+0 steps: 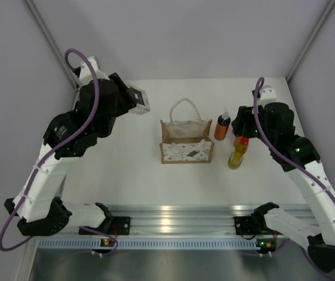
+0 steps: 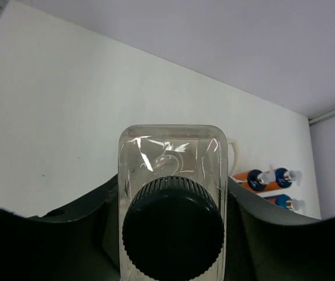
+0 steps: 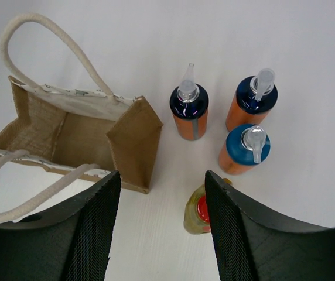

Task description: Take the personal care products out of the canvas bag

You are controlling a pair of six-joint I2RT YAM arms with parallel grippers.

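The canvas bag [image 1: 184, 142] stands upright mid-table, tan with white rope handles; its inside [image 3: 68, 137] looks empty. My left gripper [image 1: 138, 100] is raised left of the bag, shut on a pale clear bottle with a dark cap [image 2: 173, 228]. Right of the bag stand two orange bottles with dark blue caps [image 3: 188, 105] [image 3: 254, 98], an orange one with a light-blue cap [image 3: 246, 149], and an amber bottle with a red cap [image 3: 199, 212]. My right gripper [image 3: 162, 175] hovers open above the bottles, holding nothing.
White table, grey walls on three sides. The aluminium rail [image 1: 173, 213] with both arm bases runs along the near edge. The right arm [image 1: 284, 137] leans over the bottles on the right.
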